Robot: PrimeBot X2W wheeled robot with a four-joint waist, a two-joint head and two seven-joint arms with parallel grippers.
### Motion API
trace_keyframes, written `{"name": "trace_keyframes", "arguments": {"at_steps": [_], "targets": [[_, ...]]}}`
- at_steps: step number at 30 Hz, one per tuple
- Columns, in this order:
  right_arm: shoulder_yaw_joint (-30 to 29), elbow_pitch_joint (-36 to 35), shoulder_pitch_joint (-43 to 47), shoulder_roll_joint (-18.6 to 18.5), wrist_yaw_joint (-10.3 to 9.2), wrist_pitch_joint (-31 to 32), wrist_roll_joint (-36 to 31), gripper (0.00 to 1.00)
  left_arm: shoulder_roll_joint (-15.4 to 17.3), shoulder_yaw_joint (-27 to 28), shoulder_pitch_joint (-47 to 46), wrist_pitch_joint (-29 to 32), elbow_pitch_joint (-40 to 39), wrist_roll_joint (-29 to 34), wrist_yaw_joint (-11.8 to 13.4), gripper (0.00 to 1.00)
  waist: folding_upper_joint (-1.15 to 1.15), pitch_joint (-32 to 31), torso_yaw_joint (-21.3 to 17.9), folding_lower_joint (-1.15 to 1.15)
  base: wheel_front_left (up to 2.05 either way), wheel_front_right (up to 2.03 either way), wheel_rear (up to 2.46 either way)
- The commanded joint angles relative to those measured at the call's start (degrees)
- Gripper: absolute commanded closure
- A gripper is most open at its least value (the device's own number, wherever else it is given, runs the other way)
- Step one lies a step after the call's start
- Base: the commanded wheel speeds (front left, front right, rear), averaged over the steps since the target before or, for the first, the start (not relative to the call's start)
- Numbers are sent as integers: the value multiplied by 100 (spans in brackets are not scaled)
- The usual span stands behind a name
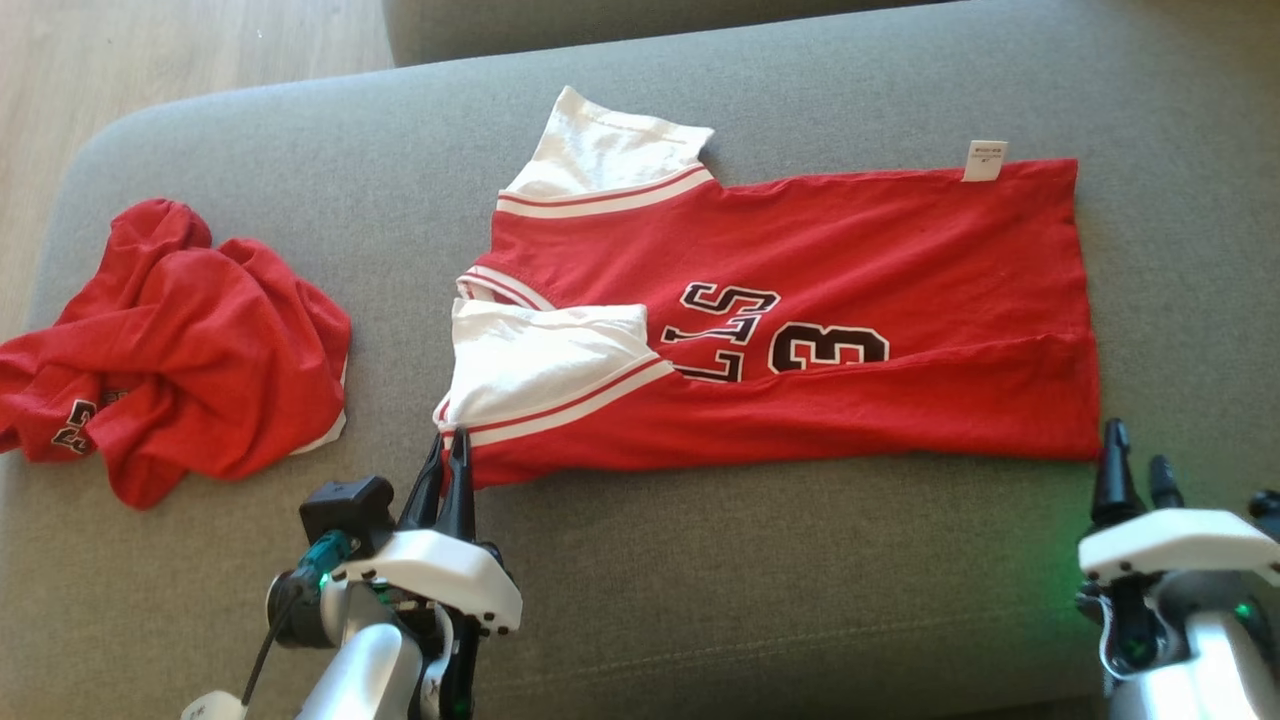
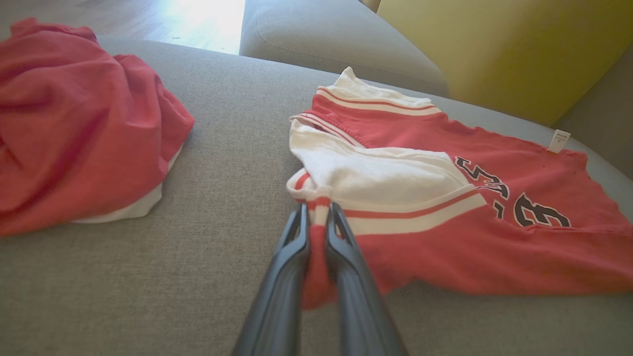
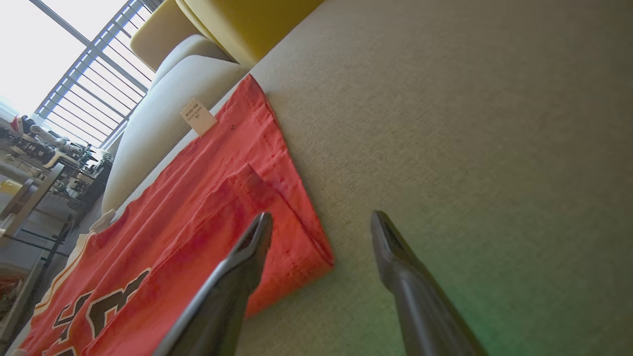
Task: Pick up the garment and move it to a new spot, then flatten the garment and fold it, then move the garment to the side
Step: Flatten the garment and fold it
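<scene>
Both near corners of the red jersey [image 1: 850,260] matter now; it lies with its near side already folded inward on the grey sofa cushion [image 1: 700,600], well apart from a crumpled red garment [image 1: 180,340]. The left end effector [image 1: 450,455] is pinched tight on the near shoulder edge. The right end effector [image 1: 1137,450] gapes wide just beside the near hem corner, holding nothing. A clean fold probably needs the right to straddle that corner and clamp it, then both to lift level and carry the edge across without skewing the cloth.
</scene>
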Motion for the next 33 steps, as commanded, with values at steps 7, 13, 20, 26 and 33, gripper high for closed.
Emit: {"name": "trace_keyframes", "arguments": {"at_steps": [7, 13, 20, 26, 33], "targets": [[358, 657, -608, -46, -1, -19, 436, 0, 44, 99, -219, -36, -251, -26, 81, 100, 0, 104, 17, 0, 0, 0, 0], [680, 1124, -939, -46, -1, -108, 771, 0, 44, 48, -298, -36, -267, -39, 96, 100, 0, 191, 35, 0, 0, 0, 0], [1047, 1205, -1097, -46, -1, -189, 1029, 0, 44, 70, -328, -36, -263, 17, 104, 100, 0, 255, 31, 0, 0, 0, 0], [1082, 1133, -1015, -63, -1, -294, 825, 100, 44, 55, -296, -36, -153, 58, 97, 100, 0, 189, -2, 0, 0, 0, 0], [884, 1023, -866, -209, -1, -378, 243, 100, 59, 92, -229, -36, 147, 238, 58, 100, 0, 59, -58, 0, 0, 0, 0]]}}
